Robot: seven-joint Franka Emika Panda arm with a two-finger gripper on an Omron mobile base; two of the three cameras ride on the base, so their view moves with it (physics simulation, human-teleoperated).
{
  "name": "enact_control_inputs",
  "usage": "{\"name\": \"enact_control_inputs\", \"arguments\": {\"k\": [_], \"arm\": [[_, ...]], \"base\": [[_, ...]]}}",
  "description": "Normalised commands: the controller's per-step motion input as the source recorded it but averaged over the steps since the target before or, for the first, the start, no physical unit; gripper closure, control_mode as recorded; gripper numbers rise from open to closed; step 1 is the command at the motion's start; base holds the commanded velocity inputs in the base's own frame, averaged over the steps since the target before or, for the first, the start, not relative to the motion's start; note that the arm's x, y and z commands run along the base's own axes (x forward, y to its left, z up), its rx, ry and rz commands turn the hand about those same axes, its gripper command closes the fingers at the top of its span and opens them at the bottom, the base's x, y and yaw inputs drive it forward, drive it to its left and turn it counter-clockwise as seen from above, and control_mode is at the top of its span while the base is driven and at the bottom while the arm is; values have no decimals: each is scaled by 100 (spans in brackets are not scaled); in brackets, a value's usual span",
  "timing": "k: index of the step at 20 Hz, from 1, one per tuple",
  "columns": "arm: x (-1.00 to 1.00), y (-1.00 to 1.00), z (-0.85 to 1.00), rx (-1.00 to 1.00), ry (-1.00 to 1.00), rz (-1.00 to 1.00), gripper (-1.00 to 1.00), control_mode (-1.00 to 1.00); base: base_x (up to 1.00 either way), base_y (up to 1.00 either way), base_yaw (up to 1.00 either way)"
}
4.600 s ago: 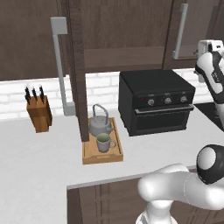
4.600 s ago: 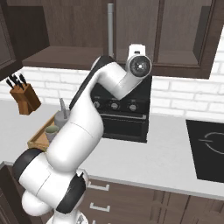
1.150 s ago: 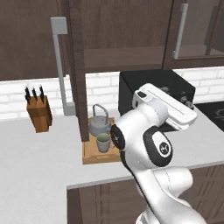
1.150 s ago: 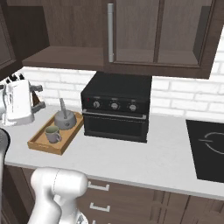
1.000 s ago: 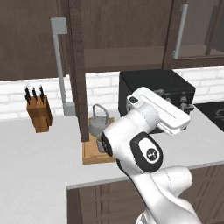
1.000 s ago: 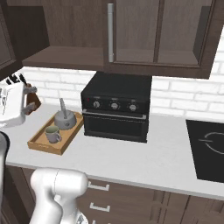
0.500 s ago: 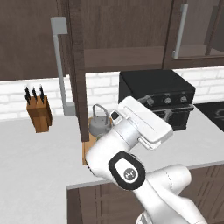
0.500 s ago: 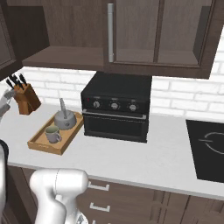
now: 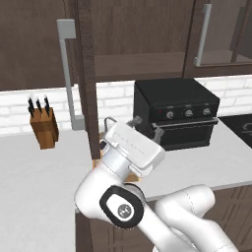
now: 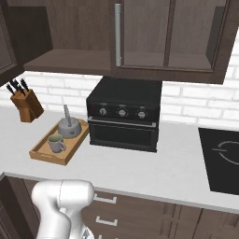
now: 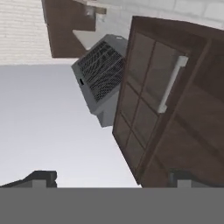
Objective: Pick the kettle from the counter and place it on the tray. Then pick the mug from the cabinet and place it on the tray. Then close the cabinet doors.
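The kettle [image 10: 69,127] and the mug [image 10: 56,143] both sit on the wooden tray [image 10: 45,156], which lies on the counter [image 10: 154,168] just left of the black toaster oven [image 10: 123,119]. The kettle stands at the tray's back end nearest the oven, the mug in front of it, so by my reading both carrying steps are done and only the doors are left.

The gripper [image 11: 111,177] is released, its jaws spread wide and holding nothing. It looks up at the closed right cabinet door, probably lining up for a push to shut the open left one. The left door hangs well out from the cabinet [image 10: 140,32] above the oven. Its grey bar handle [image 11: 172,83] runs along the door's long axis, which is upright in the room.
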Motion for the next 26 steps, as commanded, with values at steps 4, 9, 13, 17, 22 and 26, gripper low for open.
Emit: {"name": "enact_control_inputs", "arguments": {"k": [4, 9, 13, 17, 22, 26], "arm": [[19, 49, -20, -3, 13, 0, -100, -100], [32, 50, -42, -7, 14, -1, -100, -100], [40, 41, -52, -15, 11, -3, -100, -100], [37, 41, -27, -15, 14, -5, -100, -100], [30, 55, -3, -12, 24, -7, -100, -100], [33, 68, -8, -16, 29, -7, -100, -100]], "base": [[0, 0, 0], [0, 0, 0], [0, 0, 0], [0, 0, 0], [0, 0, 0], [0, 0, 0]]}}
